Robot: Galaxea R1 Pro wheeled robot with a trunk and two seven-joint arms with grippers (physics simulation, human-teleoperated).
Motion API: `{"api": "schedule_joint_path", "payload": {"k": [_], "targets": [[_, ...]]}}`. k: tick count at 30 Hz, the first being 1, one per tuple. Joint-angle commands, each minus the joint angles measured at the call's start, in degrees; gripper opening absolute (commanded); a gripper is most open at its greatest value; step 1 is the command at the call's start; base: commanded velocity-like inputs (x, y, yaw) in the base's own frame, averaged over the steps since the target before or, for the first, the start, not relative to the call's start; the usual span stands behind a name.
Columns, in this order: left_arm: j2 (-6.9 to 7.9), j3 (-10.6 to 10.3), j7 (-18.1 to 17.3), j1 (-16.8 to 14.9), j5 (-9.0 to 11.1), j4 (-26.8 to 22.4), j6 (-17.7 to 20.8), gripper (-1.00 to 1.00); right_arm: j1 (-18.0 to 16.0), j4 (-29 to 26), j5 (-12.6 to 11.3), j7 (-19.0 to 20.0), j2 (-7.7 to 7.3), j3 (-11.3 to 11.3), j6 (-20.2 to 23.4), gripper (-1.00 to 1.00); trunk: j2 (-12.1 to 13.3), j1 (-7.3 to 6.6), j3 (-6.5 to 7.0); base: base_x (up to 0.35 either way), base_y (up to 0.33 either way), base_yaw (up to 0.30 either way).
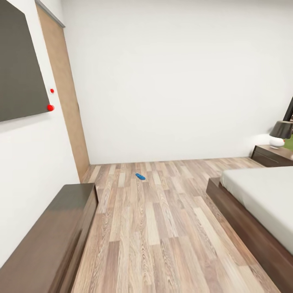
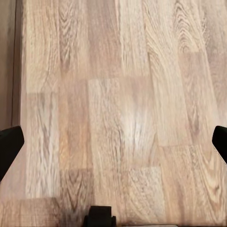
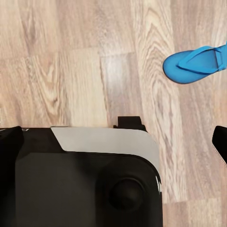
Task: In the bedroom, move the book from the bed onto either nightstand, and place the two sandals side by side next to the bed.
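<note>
One blue sandal (image 1: 140,176) lies far out on the plank floor (image 1: 154,228), well apart from the bed (image 1: 264,195).

The right wrist view shows one sandal (image 3: 196,64) flat on the floor beside the robot's dark base (image 3: 80,184); one nightstand (image 1: 272,156) stands past the bed, carrying one lamp (image 1: 280,134); one long sideboard (image 1: 49,236) lines the left wall; both claws released, the left claw (image 2: 113,144) and right claw (image 3: 113,142) showing fingertips spread wide.

A blue sandal (image 1: 140,176) lies on the wood-plank floor (image 1: 162,228) near the far wall, well apart from the bed (image 1: 260,203); beyond the bed stands a nightstand (image 1: 270,156).
</note>
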Motion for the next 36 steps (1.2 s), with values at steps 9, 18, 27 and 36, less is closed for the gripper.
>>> {"api": "schedule_joint_path", "payload": {"k": [9,18,27,36], "targets": [[0.0,0.0,0.02,-0.02,0.19,0.03,-0.17,1.0,0.02,-0.08,-0.15,0.09,0.0,0.03,-0.1,1.0,-0.02,0.03,-0.05,0.304,0.0,0.0],[0.0,0.0,0.02,-0.02,0.19,0.03,-0.17,1.0,0.02,-0.08,-0.15,0.12,0.0,0.04,-0.1,1.0,-0.02,0.03,-0.05,0.095,0.047,0.0],[0.0,0.0,0.02,-0.02,0.19,0.03,-0.17,1.0,0.02,-0.08,-0.15,0.09,0.0,0.05,-0.1,1.0,-0.02,0.03,-0.05,0.093,0.1,0.0],[0.0,0.0,0.02,-0.02,0.19,0.03,-0.17,1.0,0.02,-0.08,-0.15,0.09,0.0,0.06,-0.1,1.0,-0.02,0.03,-0.05,0.235,0.002,0.0]]}}
